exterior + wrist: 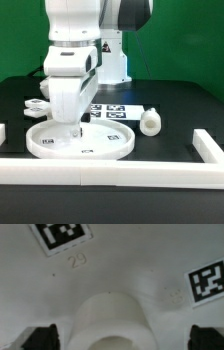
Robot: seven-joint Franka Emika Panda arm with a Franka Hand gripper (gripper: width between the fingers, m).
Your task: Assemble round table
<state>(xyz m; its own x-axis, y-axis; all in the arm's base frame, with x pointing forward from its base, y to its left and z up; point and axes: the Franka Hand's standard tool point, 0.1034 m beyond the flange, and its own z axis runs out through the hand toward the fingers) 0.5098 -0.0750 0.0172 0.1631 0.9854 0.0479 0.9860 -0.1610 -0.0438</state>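
The large round disc [82,141] lies flat at the front of the table, on the exterior view's left. My gripper [72,128] reaches straight down onto its middle. In the wrist view the disc's surface [110,277] fills the frame with two square tags, and its raised central socket [115,319] stands between my fingers [42,337]. The gripper [123,339] is open, the jaws set wide on either side of the socket without touching it. The short cylindrical leg [150,121] lies to the disc's right. The cross-shaped base [35,106] lies behind the disc on the left.
White border rails run along the front [110,172], the right [206,146] and the left [3,132]. The marker board [111,110] lies behind the disc. The arm's base [112,65] stands at the back.
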